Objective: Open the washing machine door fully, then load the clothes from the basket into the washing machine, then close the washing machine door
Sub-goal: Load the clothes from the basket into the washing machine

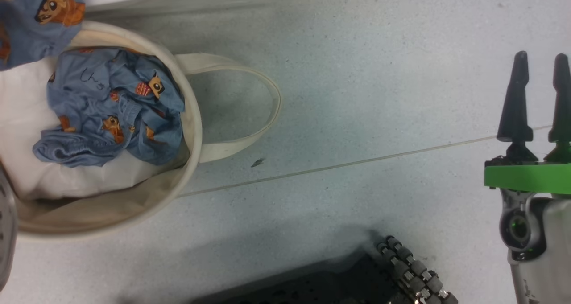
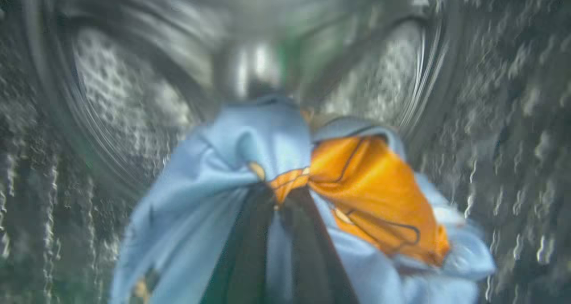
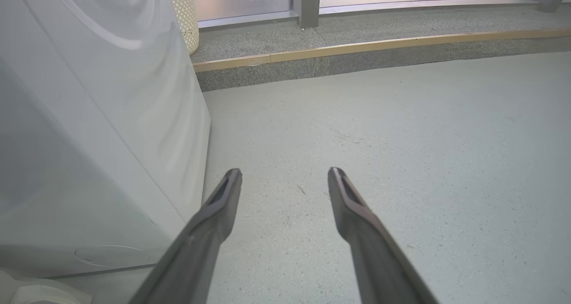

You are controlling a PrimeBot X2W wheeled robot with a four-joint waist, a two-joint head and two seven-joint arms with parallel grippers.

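While left gripper pinches garment inside drum: push deeper toward 12 o'clock, then release. Right gripper spread, idle. More clothes in basket, 9 o'clock head view.

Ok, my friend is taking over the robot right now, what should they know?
Left gripper: shut on a blue garment, inside the steel drum.
Right gripper: open, holding nothing, above the floor beside the washing machine.
Basket: more blue clothes lie in it on white padding.
Done: one garment is in the drum, not yet released.
Left: release it, load the rest, shut the door.
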